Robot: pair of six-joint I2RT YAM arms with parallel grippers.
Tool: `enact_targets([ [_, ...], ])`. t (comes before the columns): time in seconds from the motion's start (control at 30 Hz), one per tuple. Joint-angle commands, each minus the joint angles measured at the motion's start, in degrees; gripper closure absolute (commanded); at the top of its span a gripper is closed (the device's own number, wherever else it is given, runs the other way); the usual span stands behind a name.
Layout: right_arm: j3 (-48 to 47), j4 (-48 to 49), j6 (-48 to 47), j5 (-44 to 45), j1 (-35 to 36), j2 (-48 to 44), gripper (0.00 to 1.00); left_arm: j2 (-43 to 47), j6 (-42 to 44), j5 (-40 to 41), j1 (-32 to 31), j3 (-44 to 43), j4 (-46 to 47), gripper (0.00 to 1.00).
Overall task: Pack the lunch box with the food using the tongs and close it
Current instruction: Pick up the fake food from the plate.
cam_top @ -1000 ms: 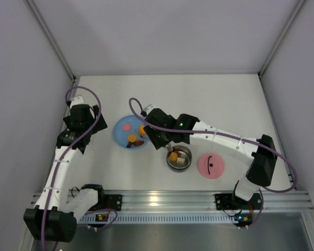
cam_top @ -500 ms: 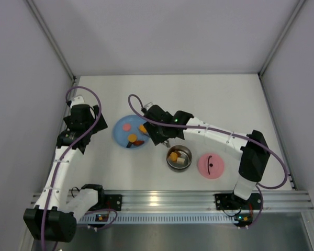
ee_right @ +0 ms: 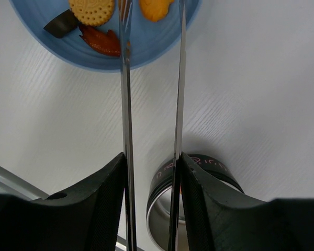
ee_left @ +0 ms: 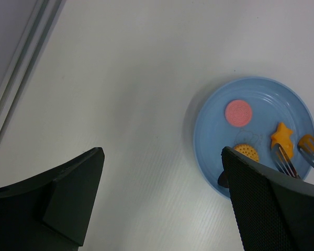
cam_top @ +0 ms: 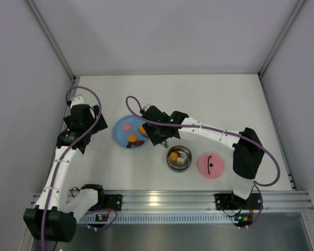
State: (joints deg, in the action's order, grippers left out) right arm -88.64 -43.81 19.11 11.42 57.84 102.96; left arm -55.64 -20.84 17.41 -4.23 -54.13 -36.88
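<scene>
Tongs (ee_right: pixel 126 104) sit clamped in the right gripper (ee_right: pixel 153 159), whose 2 dark fingers press on the outer sides of the 2 slim steel arms. The arms run almost parallel with a clear gap between them, so the tool is partly squeezed but not closed. Nothing shows pinched between the tips.

From the left wrist camera, the forked tips hang over the blue plate (ee_left: pixel 261 99), on its side nearest the bowl. They are just beside an orange star-shaped piece (ee_left: pixel 281 137); whether they touch it cannot be told.

The plate also carries:
- a pink round slice (ee_left: pixel 238 112)
- a round biscuit (ee_left: pixel 246 151)
- a dark brown chunk (ee_right: pixel 60 25)
- a reddish-brown piece (ee_right: pixel 100 42)

The lunch box (cam_top: pixel 178 168) stands uncovered on the white table (ee_left: pixel 120 78), between the plate and its lid and apart from both. It lies below the right wrist. Inside it are an orange piece (cam_top: pixel 172 156) and a pale piece (cam_top: pixel 184 158).

The pink lid (cam_top: pixel 204 168) lies flat on the table just right of the lunch box, with its dark curved handle facing up.

The left gripper (ee_left: pixel 162 157) hangs above bare table to the left of the plate. Its jaws are wide apart and empty.
</scene>
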Motion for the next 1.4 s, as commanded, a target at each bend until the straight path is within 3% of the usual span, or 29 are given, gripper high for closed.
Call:
enact_targets([
  [0.0, -3.03, 4.52, 0.05, -0.70, -0.80, 1.02, 0.58, 0.18, 0.63, 0.34, -0.25, -1.51, 1.99, 0.01],
  [0.3, -3.03, 4.61, 0.13, -1.22, -1.07, 2.34, 0.61, 0.18, 0.71, 0.34, -0.34, -1.51, 1.99, 0.01],
  [0.67, -3.73, 3.21, -0.04, -0.52, -1.15, -0.47, 0.77, 0.35, 0.71, 0.26, -0.25, -1.51, 1.99, 0.01],
  [1.03, -2.51, 0.31, 0.04, 1.59, -1.15, -9.87, 0.80, 0.44, 0.80, 0.26, -0.34, -1.51, 1.99, 0.01],
  [1.37, 7.41, -4.51, 0.75, 1.85, -1.15, -25.41, 0.79, 0.44, 0.80, -0.18, -0.43, -1.51, 1.99, 0.01],
])
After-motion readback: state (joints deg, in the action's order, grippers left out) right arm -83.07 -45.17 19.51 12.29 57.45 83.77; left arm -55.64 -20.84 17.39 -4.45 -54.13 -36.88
